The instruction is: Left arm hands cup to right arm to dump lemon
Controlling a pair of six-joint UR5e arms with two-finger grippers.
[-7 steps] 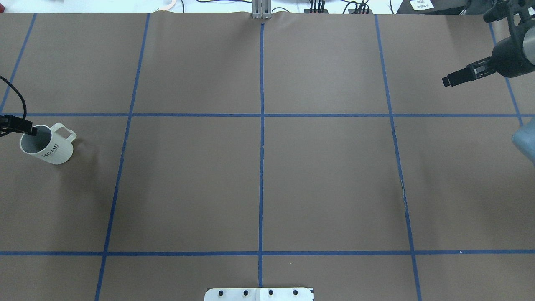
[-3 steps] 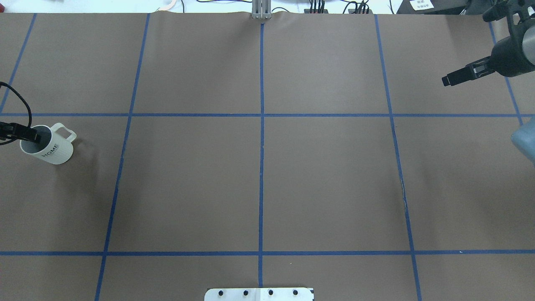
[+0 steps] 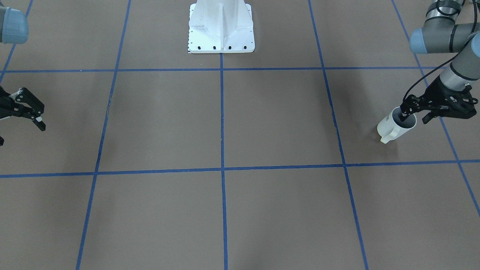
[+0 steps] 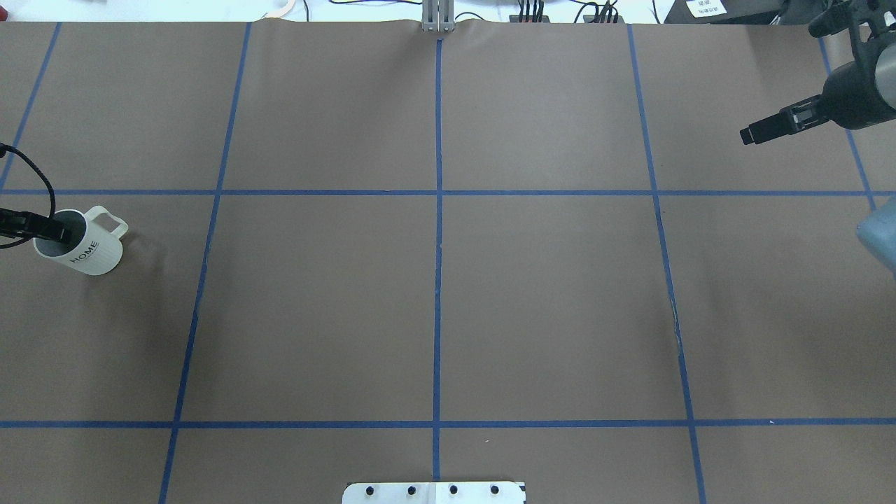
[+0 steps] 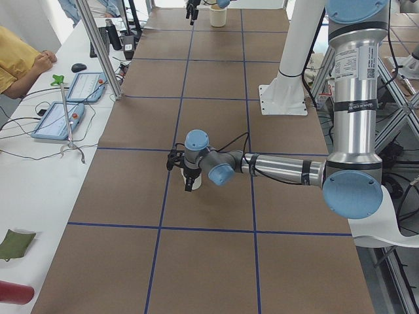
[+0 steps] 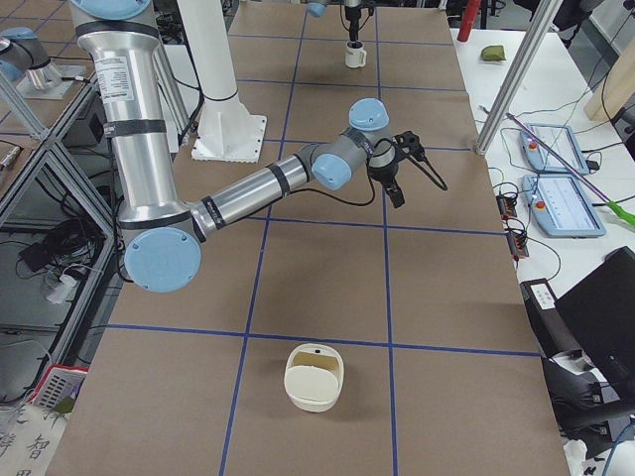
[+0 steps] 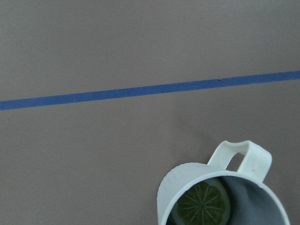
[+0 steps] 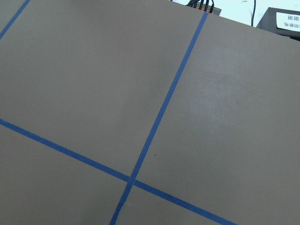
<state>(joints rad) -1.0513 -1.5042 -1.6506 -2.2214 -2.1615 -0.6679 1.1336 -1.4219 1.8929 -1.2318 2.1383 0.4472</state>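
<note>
overhead exterior is showing us the cup (image 4: 87, 248) sitting upright near the table's (image 4: 315, 315) 9 o'clock edge, lemon (image 7: 202, 204) inside, so lift, handover and dumping are waiting. the left gripper (image 3: 414, 119) is straddling its rim unclenched, the right gripper (image 3: 21, 131) is hanging open at 2 o'clock, the middle lying free.

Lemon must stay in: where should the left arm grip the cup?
Take the cup by the rim wall opposite its handle, from above, one of the fingers inside. It stands upright, mouth open, and this leaves the handle free.
</note>
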